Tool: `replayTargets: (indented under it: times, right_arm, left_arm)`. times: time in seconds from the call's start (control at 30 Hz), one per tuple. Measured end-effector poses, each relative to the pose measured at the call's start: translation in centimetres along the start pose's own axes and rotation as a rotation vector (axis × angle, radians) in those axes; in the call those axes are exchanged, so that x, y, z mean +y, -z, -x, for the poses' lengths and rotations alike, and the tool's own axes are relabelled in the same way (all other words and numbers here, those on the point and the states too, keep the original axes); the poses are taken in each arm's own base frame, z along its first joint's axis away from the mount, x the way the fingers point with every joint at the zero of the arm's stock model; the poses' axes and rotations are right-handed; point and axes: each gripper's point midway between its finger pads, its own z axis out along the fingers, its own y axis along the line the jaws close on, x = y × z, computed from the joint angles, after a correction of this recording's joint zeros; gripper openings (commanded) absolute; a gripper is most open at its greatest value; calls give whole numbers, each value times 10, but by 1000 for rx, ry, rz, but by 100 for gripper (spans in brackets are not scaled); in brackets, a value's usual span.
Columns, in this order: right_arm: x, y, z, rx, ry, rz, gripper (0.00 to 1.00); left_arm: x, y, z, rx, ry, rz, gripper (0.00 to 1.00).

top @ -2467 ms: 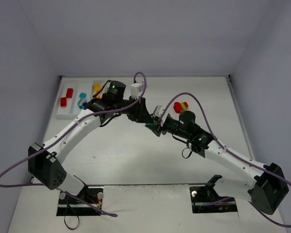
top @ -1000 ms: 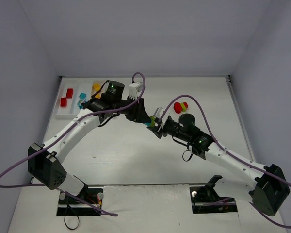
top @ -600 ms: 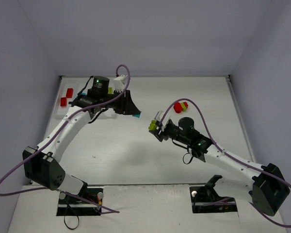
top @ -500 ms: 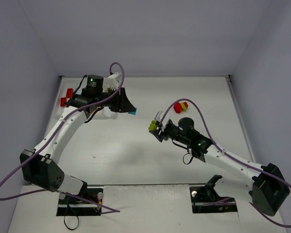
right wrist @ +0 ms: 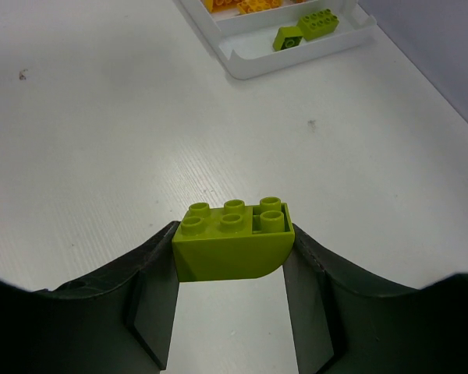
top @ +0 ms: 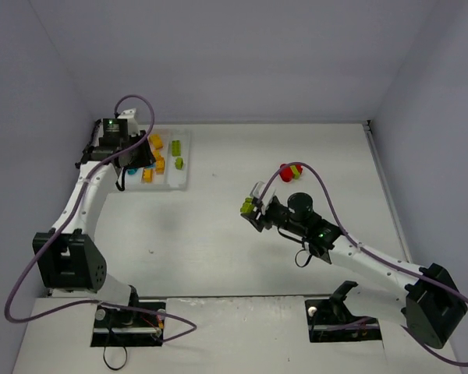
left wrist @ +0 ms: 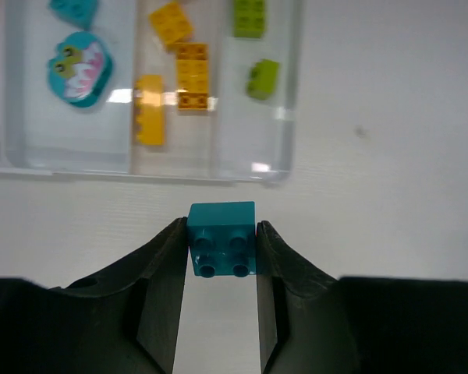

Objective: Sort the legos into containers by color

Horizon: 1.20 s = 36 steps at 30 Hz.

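Far left of the white desk: flat white plastic four-compartment tray, left arm reaching over it.

Left pincer pinches a cyan-blue square plastic brick by its two sides, studs facing the wrist camera. The brick sits just short of the tray's near rim, over bare desk and outside every compartment. Height above the desk: well clear of it.

Tray contents in the left wrist view, left to right:
- a sliver of red at the frame corner, too cropped to tell more
- cyan compartment: small cyan brick and a rounded cyan piece with a printed face
- yellow compartment: three yellow plastic bricks, two touching, one just beside them
- lime compartment: two lime green bricks, apart from each other

Mid desk, right of centre: right pincer clamps a lime green plastic brick with a curved underside, fingers on both ends, studs up. It hangs above bare desk, well apart from the tray, which shows in the far top of the right wrist view.

Further right and back: a red, yellow and lime clump of joined bricks lies on the desk, near the right arm's cable, untouched by either pincer.
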Motion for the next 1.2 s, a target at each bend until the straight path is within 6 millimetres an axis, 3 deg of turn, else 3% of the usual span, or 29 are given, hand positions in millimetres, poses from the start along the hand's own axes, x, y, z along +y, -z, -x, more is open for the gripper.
replayTargets:
  times: [0.2, 0.27, 0.37, 0.5, 0.57, 0.6, 0.83, 0.97, 1.1, 1.2]
  right_arm:
    - [-1, 7, 16, -54, 2, -10, 0]
    - [-1, 8, 20, -67, -2, -9, 0]
    - [1, 8, 22, -75, -8, 2, 0]
    - [4, 8, 21, -75, -15, 15, 0]
    - [5, 8, 21, -76, -18, 19, 0]
    - [5, 8, 21, -77, -18, 20, 0]
    - [5, 8, 21, -77, -23, 22, 1]
    - [5, 8, 21, -76, -24, 23, 1]
    - [5, 8, 21, -76, -22, 23, 1]
    - [5, 8, 21, -76, -15, 23, 2]
  left_arm:
    - [102, -57, -14, 89, 106, 284, 4]
    - [127, -71, -20, 117, 139, 339, 4]
    - [159, -90, -24, 134, 190, 397, 6]
    - [180, -108, -17, 126, 223, 427, 16]
    - [183, -116, -14, 120, 230, 431, 21]
    - [184, -119, -13, 119, 236, 432, 31]
    - [187, -132, -21, 140, 264, 437, 60]
    - [183, -128, -17, 126, 277, 422, 69]
    - [155, -107, -16, 108, 289, 348, 69]
    - [104, -79, -4, 70, 257, 214, 70]
